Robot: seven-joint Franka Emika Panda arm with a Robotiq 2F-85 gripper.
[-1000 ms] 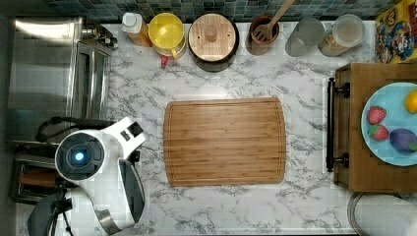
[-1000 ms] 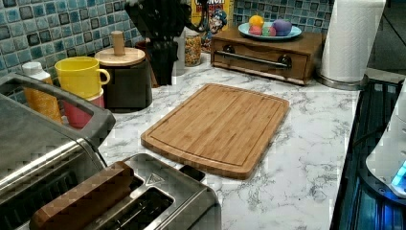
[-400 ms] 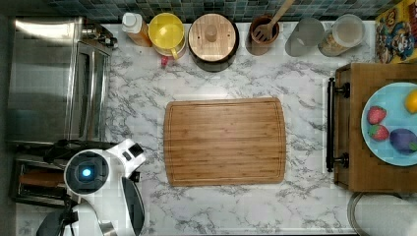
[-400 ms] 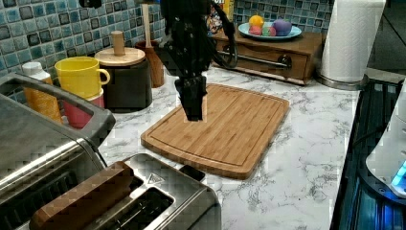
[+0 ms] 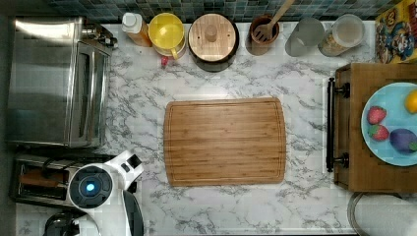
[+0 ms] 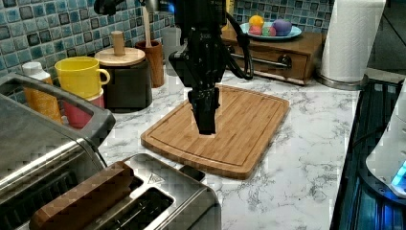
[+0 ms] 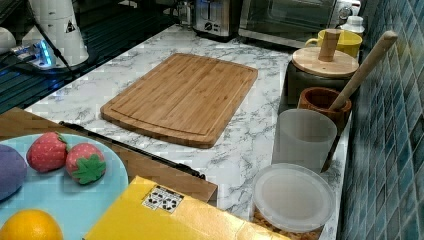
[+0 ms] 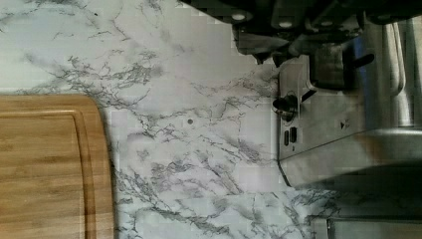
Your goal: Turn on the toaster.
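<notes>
toaster (image 6: 143,201) — brown bread in slot, blue plate (image 5: 388,123) — fruit

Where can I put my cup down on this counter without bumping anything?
The cutting board is bare. There is open marble between it and the toaster oven, and between it and the wooden box in the top view. The back row by the tiles is crowded: bottle, yellow mug, lidded pot. The toaster corner is busy with the arm.

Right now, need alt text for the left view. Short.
A black robot gripper hangs in front of a bamboo cutting board on a marble counter, with the toaster holding brown bread in the near foreground. A yellow mug stands behind.
</notes>
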